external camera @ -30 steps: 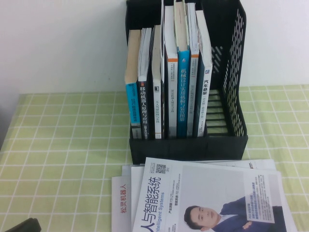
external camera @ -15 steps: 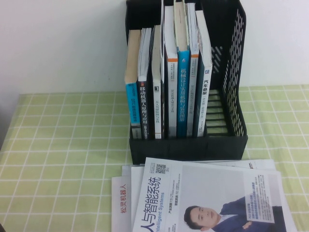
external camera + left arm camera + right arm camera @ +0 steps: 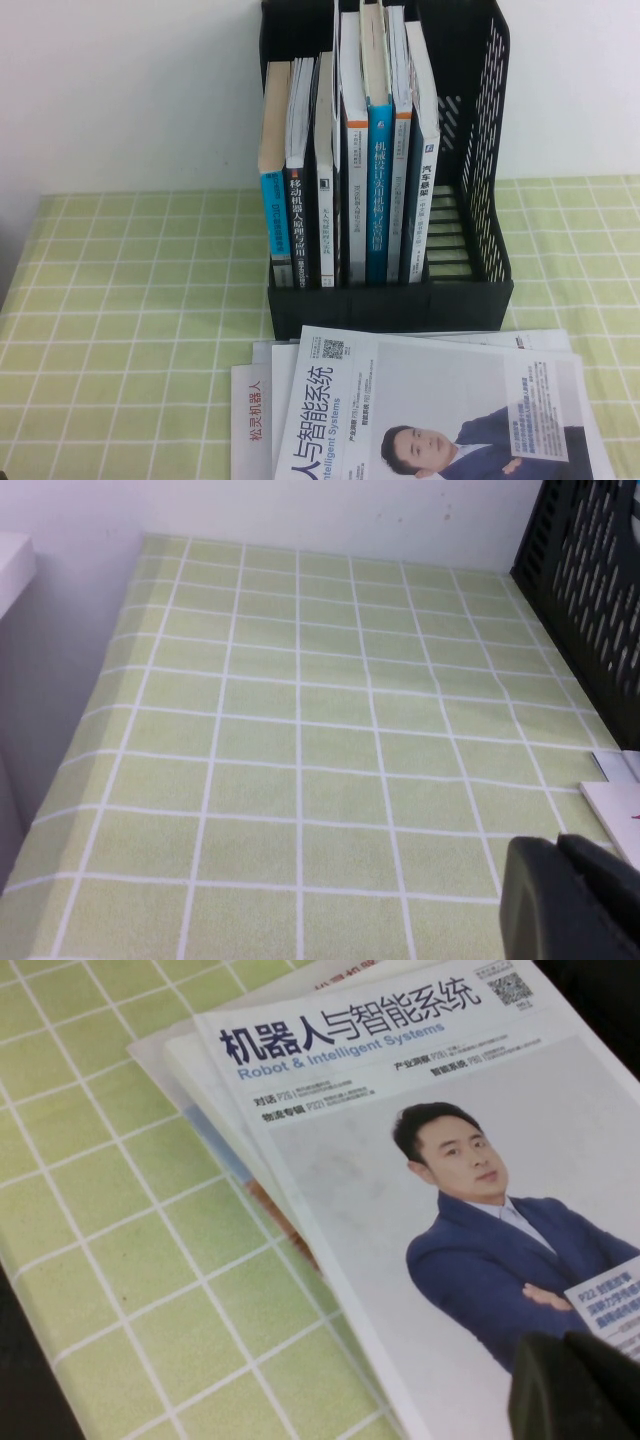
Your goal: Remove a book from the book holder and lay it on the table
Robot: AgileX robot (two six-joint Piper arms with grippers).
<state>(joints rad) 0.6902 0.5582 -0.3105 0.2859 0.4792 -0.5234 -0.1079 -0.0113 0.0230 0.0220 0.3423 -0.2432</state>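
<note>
The book point(image 3: 420, 410), a thin white magazine with a big black Chinese title, a small QR code and a portrait of a man in a dark suit, lies flat and face up on the table point(image 3: 130, 300), on top of a loose stack of other magazines point(image 3: 252, 405) just in front of the book holder point(image 3: 390, 295). The holder's low front wall sits right behind the stack, and several thick upright books point(image 3: 350, 170) with coloured spines stand in its slots. The right gripper point(image 3: 575, 1385) hovers over the near part of the book's cover, by the man's folded arms; only a dark corner of it shows, and I cannot tell whether its fingers are apart or together. The left gripper point(image 3: 570, 900) hangs over bare green checked cloth to the left of the holder, near the stack's edge, its fingers equally impossible to judge.
</note>
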